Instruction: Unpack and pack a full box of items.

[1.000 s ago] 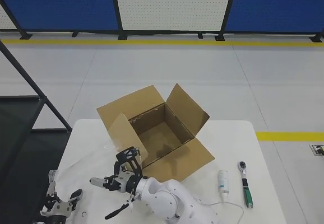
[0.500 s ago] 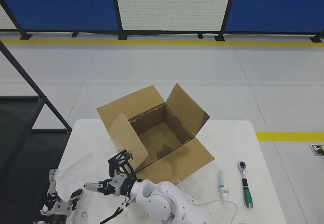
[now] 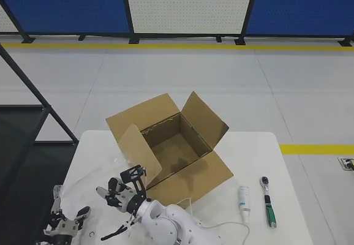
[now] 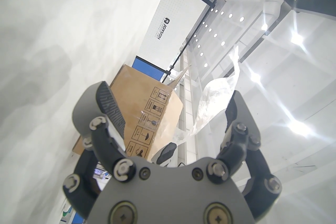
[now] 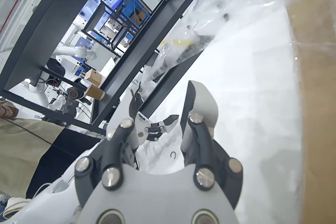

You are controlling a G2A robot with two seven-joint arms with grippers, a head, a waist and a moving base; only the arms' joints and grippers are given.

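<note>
The open cardboard box (image 3: 176, 150) stands in the middle of the white table (image 3: 263, 159), and I see no items on its floor. A crumpled clear plastic bag (image 3: 94, 177) lies left of it; the right wrist view shows dark and yellow background through the bag (image 5: 189, 43). My right gripper (image 3: 117, 197) hangs half open and closing just left of the box's near-left flap, above the bag's edge, and holds nothing (image 5: 162, 107). My left gripper (image 3: 67, 224) sits open at the table's near-left corner. The bag (image 4: 218, 93) rises beyond one of its fingers (image 4: 105, 101).
A white bottle (image 3: 244, 199) and a green-handled ratchet wrench (image 3: 267, 207) lie on the table to the right of the box. A white cable (image 3: 226, 224) runs along the near edge. A black rack (image 3: 18, 128) stands left of the table. A small ring (image 5: 173, 154) lies near the left gripper.
My right gripper has swung left and slightly away from the near edge, turning over the bag while starting to close. The left gripper has barely moved.
</note>
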